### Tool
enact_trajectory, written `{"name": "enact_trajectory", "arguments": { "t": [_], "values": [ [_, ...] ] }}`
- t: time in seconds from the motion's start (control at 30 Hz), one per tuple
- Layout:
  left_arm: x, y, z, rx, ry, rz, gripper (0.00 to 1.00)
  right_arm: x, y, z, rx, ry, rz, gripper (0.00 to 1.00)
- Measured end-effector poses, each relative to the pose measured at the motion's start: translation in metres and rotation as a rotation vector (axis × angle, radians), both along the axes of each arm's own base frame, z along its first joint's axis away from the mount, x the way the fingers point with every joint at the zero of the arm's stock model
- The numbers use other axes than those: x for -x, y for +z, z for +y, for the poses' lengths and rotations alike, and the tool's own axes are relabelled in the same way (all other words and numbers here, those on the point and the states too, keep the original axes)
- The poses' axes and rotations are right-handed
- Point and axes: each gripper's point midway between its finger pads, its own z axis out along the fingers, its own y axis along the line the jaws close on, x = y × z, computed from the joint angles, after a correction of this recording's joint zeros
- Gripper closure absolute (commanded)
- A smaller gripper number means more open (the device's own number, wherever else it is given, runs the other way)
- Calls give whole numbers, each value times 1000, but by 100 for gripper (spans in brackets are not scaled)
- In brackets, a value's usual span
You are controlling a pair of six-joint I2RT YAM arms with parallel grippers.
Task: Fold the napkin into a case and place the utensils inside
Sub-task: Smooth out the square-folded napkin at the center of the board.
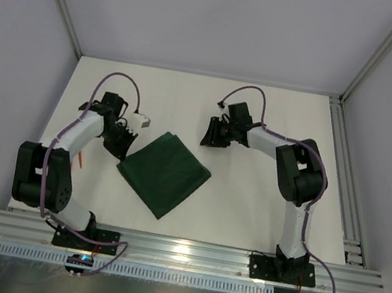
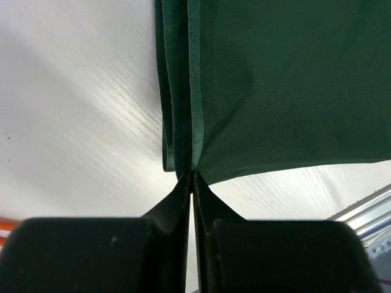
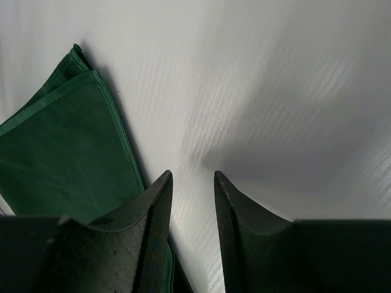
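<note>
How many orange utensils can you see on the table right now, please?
2: two thin orange utensils lie beside the left arm, left of the napkin. Others may be hidden under that arm.

The dark green napkin (image 1: 164, 174) lies on the white tabletop (image 1: 269, 112), folded into a layered square and turned like a diamond, with corners at 12, 3, 6 and 9 o'clock. Two thin orange utensils show partly, off toward the napkin's 9 o'clock.
</note>
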Motion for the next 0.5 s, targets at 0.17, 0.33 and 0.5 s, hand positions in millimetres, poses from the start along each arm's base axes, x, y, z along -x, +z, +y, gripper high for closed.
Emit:
{"name": "enact_trajectory", "arguments": {
  "t": [0.17, 0.33, 0.5],
  "values": [
    [1, -5, 6, -28, -10, -16, 96, 14, 0, -3, 3, 6, 14, 62],
    [12, -33, 16, -64, 6, 71, 95, 45, 14, -9, 23, 24, -1, 61],
    [9, -36, 23, -90, 21, 64, 92, 74, 37, -6, 23, 69, -59, 58]
  ]
}}
